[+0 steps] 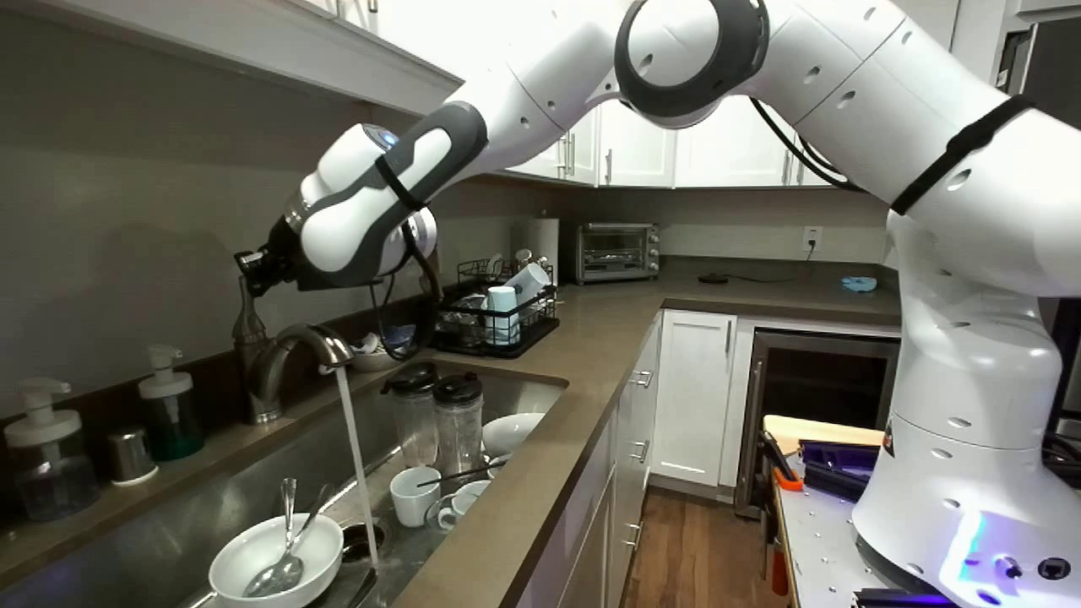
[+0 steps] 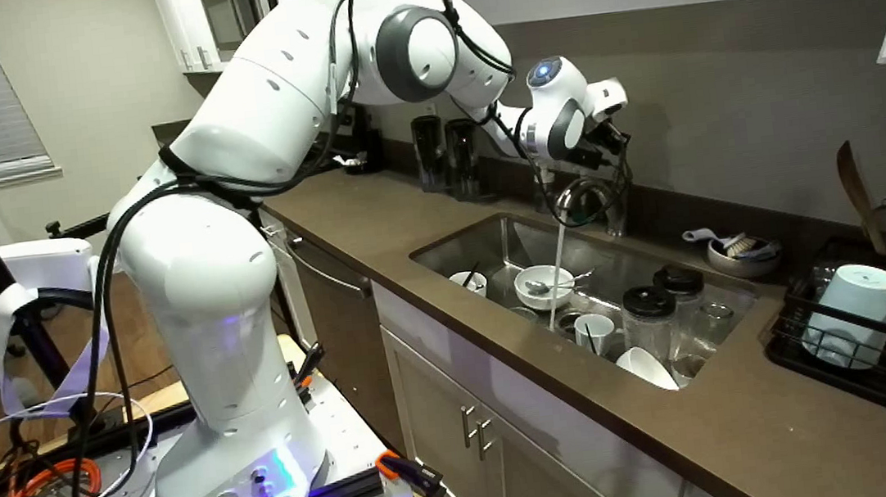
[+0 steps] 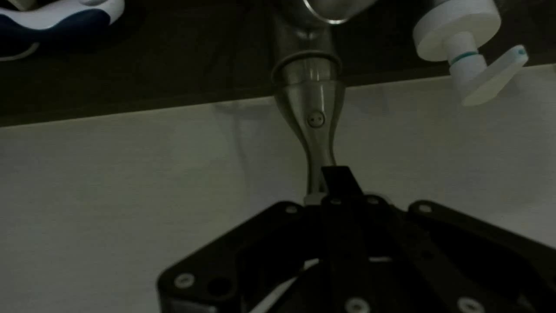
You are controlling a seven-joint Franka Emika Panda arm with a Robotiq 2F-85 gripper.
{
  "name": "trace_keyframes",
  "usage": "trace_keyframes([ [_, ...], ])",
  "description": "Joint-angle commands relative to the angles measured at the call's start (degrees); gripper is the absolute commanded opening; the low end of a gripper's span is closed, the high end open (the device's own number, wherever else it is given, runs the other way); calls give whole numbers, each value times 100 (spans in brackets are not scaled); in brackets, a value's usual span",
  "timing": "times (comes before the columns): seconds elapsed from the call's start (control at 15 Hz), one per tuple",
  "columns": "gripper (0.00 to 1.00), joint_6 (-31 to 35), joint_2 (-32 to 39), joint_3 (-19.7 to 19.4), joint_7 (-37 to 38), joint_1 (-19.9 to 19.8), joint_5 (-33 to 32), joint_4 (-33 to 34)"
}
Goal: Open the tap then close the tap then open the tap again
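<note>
The silvery tap (image 1: 296, 346) stands behind the sink, and its arched spout also shows in an exterior view (image 2: 581, 191). A stream of water (image 1: 355, 447) runs from it into the sink. Its slim lever (image 3: 319, 134) points up; the lever's top end is partly hidden by my gripper in the wrist view. My gripper (image 3: 341, 180) looks shut, with its dark fingertips together just beside the lever's upper end. In an exterior view the gripper (image 1: 253, 268) is at the lever's top and appears to touch it; I cannot tell for certain.
The sink (image 2: 503, 234) holds a white bowl (image 1: 317, 549) with spoons, mugs (image 1: 414, 496) and lidded clear bottles (image 1: 459, 422). Soap dispensers (image 1: 169, 405) stand left of the tap. A black dish rack (image 1: 524, 321) sits on the counter (image 2: 757, 413). Cabinets (image 1: 405, 42) hang above.
</note>
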Motion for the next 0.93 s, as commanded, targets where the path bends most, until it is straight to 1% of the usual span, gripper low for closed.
trace_keyframes([
  [0.0,0,453,98,-805,486,540,92,118],
  [0.07,0,494,63,-989,591,681,93,-4],
  [0.27,0,595,-77,-1309,812,961,120,-345],
  [0.33,0,590,-159,-1245,812,940,104,-464],
  [0.47,0,601,-254,-1259,887,970,105,-612],
  [0.53,0,557,-353,-1111,863,882,75,-704],
  [0.73,0,415,-514,-1060,839,815,38,-780],
  [0.87,0,421,-573,-1213,880,897,56,-813],
])
